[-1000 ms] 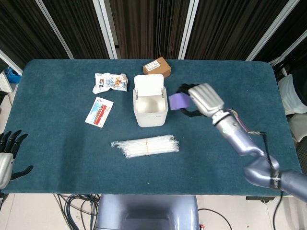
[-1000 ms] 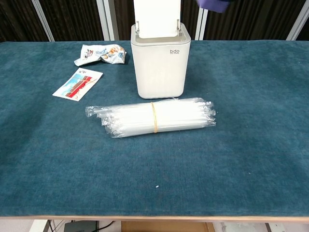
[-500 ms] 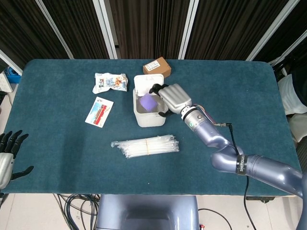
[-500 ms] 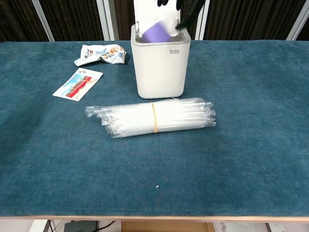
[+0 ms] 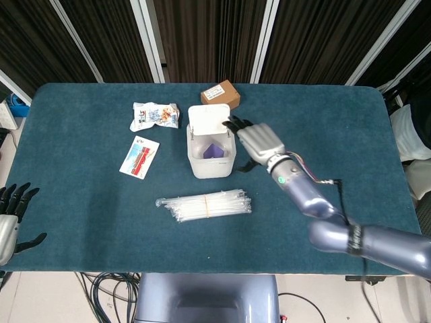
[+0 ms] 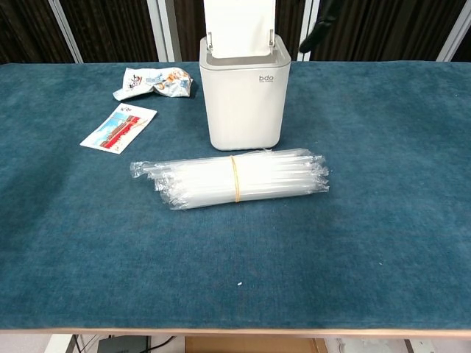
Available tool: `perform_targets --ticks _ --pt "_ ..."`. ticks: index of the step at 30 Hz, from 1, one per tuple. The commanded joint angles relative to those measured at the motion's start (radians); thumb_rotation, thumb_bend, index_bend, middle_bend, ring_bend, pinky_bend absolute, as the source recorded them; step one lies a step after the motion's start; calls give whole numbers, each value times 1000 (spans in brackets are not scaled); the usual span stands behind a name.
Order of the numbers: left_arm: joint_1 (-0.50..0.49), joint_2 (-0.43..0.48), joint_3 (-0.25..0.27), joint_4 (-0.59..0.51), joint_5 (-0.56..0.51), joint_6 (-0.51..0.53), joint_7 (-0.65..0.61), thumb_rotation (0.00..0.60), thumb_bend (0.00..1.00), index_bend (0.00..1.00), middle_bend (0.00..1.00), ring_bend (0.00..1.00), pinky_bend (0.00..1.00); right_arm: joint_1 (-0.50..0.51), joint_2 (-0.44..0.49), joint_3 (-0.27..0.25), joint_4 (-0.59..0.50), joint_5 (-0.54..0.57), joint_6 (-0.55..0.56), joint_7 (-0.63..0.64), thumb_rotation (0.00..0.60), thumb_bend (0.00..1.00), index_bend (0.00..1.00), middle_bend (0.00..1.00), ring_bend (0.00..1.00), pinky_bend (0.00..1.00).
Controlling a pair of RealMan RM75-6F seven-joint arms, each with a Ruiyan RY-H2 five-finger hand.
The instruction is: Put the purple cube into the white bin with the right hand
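Head view shows the purple cube (image 5: 215, 151) lying inside the white bin (image 5: 211, 165), low against its floor, free of any grip. Right hand (image 5: 258, 142) just beside the bin's right rim, fingers spread, holding nothing. Left hand (image 5: 12, 217) off the desk's near-left corner, fingers apart, also empty.

Judged by look: a small, light, stiff block with flat faces, probably smooth enough to slip under a weak pinch. Best taken across two opposite faces, thumb against fingers. No sign of fragility. Task looks done as things lie.

Room for moving: bin near the desk's middle, toward the far edge, with its lid (image 5: 207, 118) standing up at the back. Brown box (image 5: 220, 93) close behind, near the far edge. Snack packet (image 5: 154, 115) and a flat sachet (image 5: 139, 156) toward the left. Bundle of clear straws (image 5: 205, 203) in front of the bin, toward the near edge. Right half of the desk open, so withdrawal rightward looks easiest.
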Motion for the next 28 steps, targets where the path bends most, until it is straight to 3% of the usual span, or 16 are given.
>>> perform_targets --ticks 1,6,10,14,20,28 --pt "0 1 1 -1 0 0 1 600 74 191 151 0 0 -216 218 -77 -259 -168 168 60 600 54 84 113 145 350" --pt "1 -1 -2 -2 -1 4 6 600 74 192 152 0 0 -469 294 -208 -319 -443 374 127 600 148 89 114 145 331" --pt "2 -3 -2 -1 -1 7 8 600 74 192 152 0 0 -706 170 -295 -177 -683 705 146 600 175 93 114 142 331" --pt "2 -6 -3 -2 -3 7 13 600 74 192 152 0 0 -858 2 -335 -26 -769 901 108 600 175 97 114 142 330" --pt "-2 -10 -2 1 -4 -2 13 600 74 192 152 0 0 -934 -91 -379 88 -798 912 101 600 175 100 114 142 318" --pt "-10 -16 -6 9 -9 -13 5 600 74 192 152 0 0 -990 -113 -369 132 -808 936 134 600 175 101 114 142 299"
